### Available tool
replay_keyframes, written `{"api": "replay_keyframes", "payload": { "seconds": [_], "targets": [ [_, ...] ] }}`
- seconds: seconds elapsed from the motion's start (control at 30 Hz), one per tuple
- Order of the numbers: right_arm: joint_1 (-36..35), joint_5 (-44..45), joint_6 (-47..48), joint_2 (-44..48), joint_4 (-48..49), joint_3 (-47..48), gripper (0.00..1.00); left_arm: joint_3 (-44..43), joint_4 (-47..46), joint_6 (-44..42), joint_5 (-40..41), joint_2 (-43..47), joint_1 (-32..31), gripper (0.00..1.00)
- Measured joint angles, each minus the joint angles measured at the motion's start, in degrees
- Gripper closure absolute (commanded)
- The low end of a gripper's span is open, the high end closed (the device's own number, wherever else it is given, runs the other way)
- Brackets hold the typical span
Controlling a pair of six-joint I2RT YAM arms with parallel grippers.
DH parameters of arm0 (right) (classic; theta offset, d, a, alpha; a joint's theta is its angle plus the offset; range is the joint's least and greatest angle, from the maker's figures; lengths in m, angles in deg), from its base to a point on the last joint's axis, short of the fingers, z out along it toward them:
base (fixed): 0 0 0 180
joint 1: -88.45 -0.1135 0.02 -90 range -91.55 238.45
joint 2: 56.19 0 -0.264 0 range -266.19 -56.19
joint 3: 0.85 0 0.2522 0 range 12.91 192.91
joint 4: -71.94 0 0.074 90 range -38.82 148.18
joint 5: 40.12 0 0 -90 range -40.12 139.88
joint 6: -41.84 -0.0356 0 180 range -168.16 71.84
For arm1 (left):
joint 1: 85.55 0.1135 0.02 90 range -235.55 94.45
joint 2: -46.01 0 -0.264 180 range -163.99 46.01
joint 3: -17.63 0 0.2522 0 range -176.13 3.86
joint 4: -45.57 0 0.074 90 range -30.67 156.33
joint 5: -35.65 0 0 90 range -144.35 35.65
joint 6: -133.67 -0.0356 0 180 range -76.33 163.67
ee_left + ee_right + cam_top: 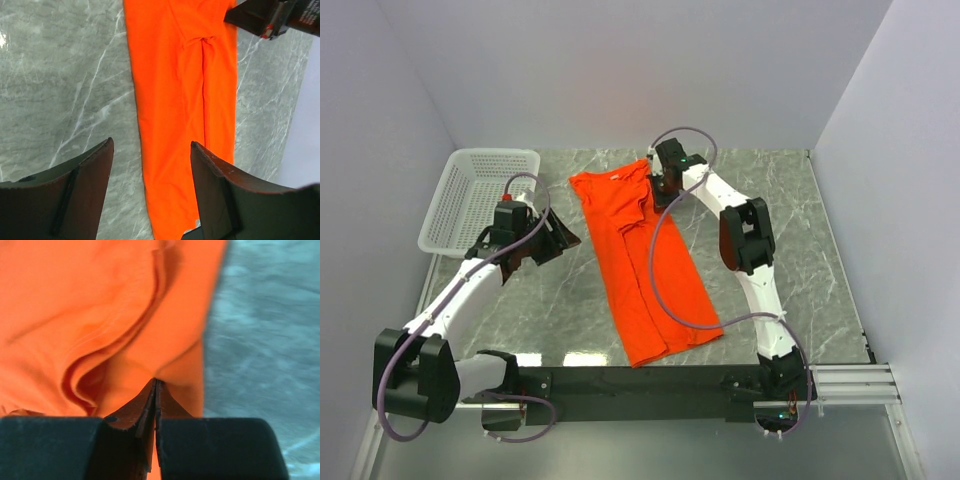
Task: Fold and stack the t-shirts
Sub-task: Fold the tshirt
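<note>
The orange-red t-shirt (640, 270) lies on the marble table, folded lengthwise into a long strip from the far middle toward the near edge. Its white neck label shows at the far end. My right gripper (663, 190) is at the shirt's far right edge and is shut on a fold of the cloth (100, 305), jaws pressed together (155, 381). My left gripper (560, 238) hangs open and empty just left of the shirt. In the left wrist view (152, 145) the shirt's left edge (175, 100) runs between its fingers, below them.
A white mesh basket (480, 195) stands at the far left, behind the left arm. Grey walls close the table on the left, far and right sides. The right arm's black wrist (260, 20) shows at the top right of the left wrist view.
</note>
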Motion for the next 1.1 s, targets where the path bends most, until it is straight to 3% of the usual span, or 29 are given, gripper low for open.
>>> {"api": "replay_keyframes", "payload": {
  "seconds": [0.37,0.67,0.77,0.9,1.0,1.1],
  "targets": [
    [5.6,1.3,-1.6,0.4,0.3,-0.7,0.95,-3.1,-1.2,-0.2,-1.3,-7.2,-0.6,0.32],
    [8.5,0.7,-1.9,1.2,0.3,-1.9,0.94,-16.7,-2.9,-1.3,-1.7,-21.7,-2.4,0.38],
    [10.3,-1.0,-1.6,1.4,0.2,-2.2,0.88,-24.1,-3.2,-1.6,-1.8,-29.1,-3.6,0.42],
    [12.6,-4.0,0.7,3.1,0.3,-4.2,0.74,-31.1,-2.9,-2.2,-1.9,-36.1,-5.7,0.42],
    [14.2,-6.9,3.5,8.0,0.7,-9.2,0.65,-32.5,-1.8,-4.3,-1.7,-37.3,-7.9,0.42],
    [15.6,-10.8,7.3,14.6,0.7,-12.5,0.63,-31.8,-1.1,-7.0,-1.0,-36.2,-9.3,0.41]
  ]
}}
